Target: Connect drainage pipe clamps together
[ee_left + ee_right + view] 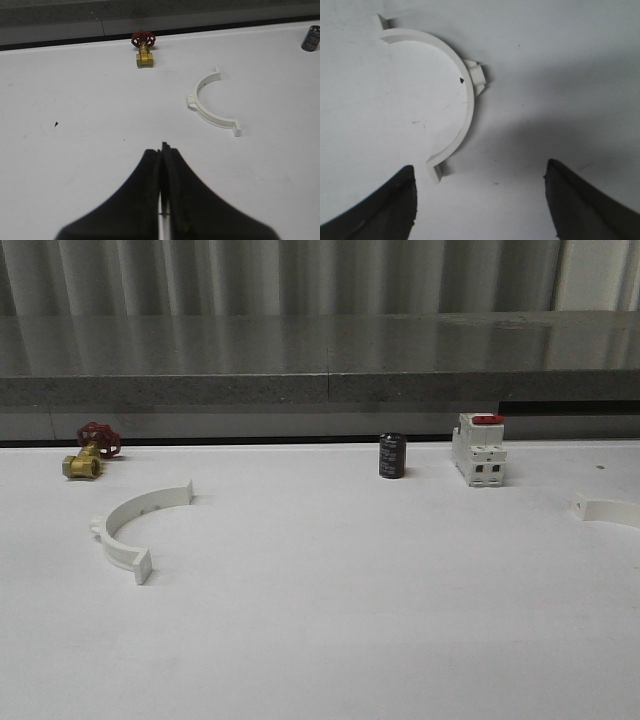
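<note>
— Lying flat on the white tabletop (330, 620), the left clamp half (130, 525) opens toward the right, its tabbed ends one behind the other. And the other one?

— Far right edge, the second clamp half (608, 510), well apart from it. The left claw (163, 172) is pressed closed on nothing; the right claw (480, 200) is spread wide above its half-ring

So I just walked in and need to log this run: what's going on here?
Nothing is held yet. The two white plastic half-ring pipe clamps lie far apart on the white table: one near the brass valve with a red handle, the other just below the right gripper, whose fingers are open. The left gripper is shut, short of its clamp.
</note>
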Available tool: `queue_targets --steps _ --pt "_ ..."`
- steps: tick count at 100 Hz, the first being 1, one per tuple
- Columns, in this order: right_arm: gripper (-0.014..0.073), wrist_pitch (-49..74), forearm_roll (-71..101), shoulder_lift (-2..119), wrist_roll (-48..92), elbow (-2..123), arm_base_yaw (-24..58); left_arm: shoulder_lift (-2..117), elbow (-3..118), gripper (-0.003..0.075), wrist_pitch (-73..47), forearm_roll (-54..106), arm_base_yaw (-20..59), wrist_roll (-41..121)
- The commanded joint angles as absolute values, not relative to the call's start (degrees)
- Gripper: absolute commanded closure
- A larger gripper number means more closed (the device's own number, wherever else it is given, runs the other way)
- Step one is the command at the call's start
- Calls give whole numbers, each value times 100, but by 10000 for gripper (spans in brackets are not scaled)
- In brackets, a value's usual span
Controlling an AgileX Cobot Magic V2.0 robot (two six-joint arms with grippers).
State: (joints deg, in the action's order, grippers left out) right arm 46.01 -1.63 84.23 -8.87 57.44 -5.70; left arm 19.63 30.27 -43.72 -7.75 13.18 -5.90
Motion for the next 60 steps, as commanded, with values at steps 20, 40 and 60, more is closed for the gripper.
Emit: queue_targets --steps 20,40,60 --pt "53 4558 -148 9541 -737 6576 -652 2009 3174 741 -3983 -799 1365 -656" --pt "53 4605 -80 10256 -634 7065 -652 2009 3174 741 -3983 -799 1365 -656" --pt "53 4678 0 10697 -530 7354 -652 2009 3174 741 -3983 -799 1365 -656"
